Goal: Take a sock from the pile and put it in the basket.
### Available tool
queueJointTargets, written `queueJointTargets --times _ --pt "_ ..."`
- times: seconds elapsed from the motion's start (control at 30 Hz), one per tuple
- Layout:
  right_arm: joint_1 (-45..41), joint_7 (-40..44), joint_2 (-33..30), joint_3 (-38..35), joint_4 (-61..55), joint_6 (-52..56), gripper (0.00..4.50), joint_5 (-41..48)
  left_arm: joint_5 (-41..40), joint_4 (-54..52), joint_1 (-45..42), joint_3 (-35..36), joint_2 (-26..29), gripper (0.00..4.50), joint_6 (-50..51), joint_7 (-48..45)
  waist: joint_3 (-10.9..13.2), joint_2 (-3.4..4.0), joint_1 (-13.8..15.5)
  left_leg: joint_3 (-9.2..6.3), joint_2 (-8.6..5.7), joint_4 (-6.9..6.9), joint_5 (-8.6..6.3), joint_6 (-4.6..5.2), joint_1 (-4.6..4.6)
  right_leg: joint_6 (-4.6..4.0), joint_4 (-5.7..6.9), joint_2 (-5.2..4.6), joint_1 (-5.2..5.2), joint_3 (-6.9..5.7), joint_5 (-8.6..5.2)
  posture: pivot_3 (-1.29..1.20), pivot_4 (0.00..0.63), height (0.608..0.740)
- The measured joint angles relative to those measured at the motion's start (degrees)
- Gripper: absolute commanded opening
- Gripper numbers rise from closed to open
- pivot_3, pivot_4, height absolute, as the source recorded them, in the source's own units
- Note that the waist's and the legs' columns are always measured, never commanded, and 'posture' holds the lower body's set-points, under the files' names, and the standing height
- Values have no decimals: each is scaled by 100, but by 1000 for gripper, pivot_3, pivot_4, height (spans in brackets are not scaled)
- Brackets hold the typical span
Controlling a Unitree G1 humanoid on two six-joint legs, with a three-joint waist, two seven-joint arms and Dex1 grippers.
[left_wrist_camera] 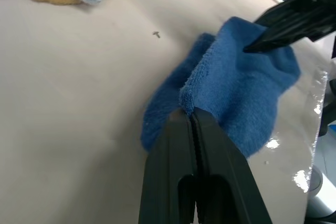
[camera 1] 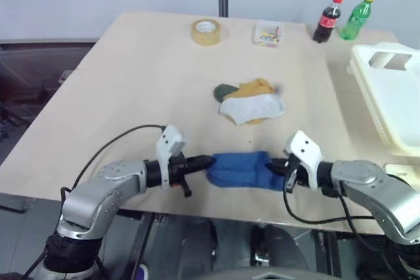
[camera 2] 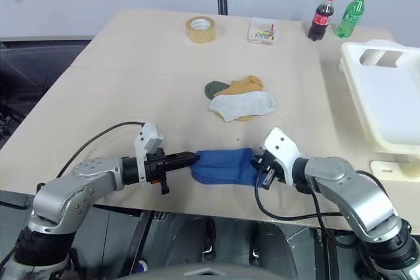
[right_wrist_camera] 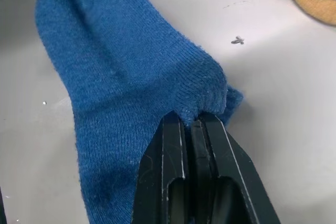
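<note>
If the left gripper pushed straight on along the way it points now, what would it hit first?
The left gripper is already shut on one end of the blue sock. Going straight on, it would likely bunch that sock toward the right gripper, shut on the other end.

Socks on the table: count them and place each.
4, perhaps more hidden: blue sock pinched between left gripper and right gripper; grey, mustard, dark green overlapping mid-table.

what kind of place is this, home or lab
Most likely a lab or test room, not a home: a smooth pale table against a plain wall, with staged props on it, such as a tape roll, two soda bottles and a white basket.
</note>
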Motion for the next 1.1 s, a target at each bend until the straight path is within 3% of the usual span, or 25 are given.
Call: queueJointTargets --times 0.17,0.3,0.33,0.47,0.57,0.6,0.77,0.9,1.1 --pt "-12 -117 75 189 27 -69 18 -156 100 34 24 -64 108 0 -62 -94 1 1 -1 1 0 0 0 0 0 0 -1 -1 0 0 0 0 150 740" --pt "-113 -89 130 339 286 -194 0 -266 148 158 36 -210 110 1191 -88 -110 1 1 0 0 0 0 0 0 0 0 -2 -2 0 -1 0 0 150 740" --pt "-143 -68 149 345 379 -258 686 -282 159 170 37 -222 108 1642 -90 -116 1 2 1 1 0 0 0 0 0 0 -2 -2 0 -1 0 0 150 740" --pt "-215 36 43 346 478 -488 2303 -411 292 193 35 -233 46 3430 -167 -25 1 2 0 1 0 0 0 0 -1 0 -2 -2 0 -1 0 0 150 740" --pt "-203 113 -102 299 428 -607 2303 -449 293 177 87 -205 52 3430 -205 -39 3 5 -1 2 0 -1 0 0 -1 0 -2 -2 -1 0 0 0 150 740" --pt "-157 237 -237 164 367 -686 2069 -394 267 167 173 -158 69 3482 -236 -75 3 5 0 2 0 -2 0 0 -1 0 -3 -3 -1 1 0 0 150 740" --pt "31 758 -314 -657 146 -1222 130 106 -14 38 457 137 270 3489 -287 -413 5 3 1 -1 3 -4 -1 -1 2 -1 -4 -1 0 -2 -2 0 150 740" --pt "131 1161 -496 -511 123 -1618 130 78 -115 -26 465 106 336 3489 -229 -510 6 5 2 0 2 -4 -1 -1 1 -11 -6 -6 0 -2 -8 0 150 740" --pt "152 1461 -222 364 821 -2515 130 -500 -109 95 454 -96 358 3489 26 -461 6 4 -2 1 1 -4 -1 -1 1 -5 -6 -2 -1 -1 -4 0 150 740"
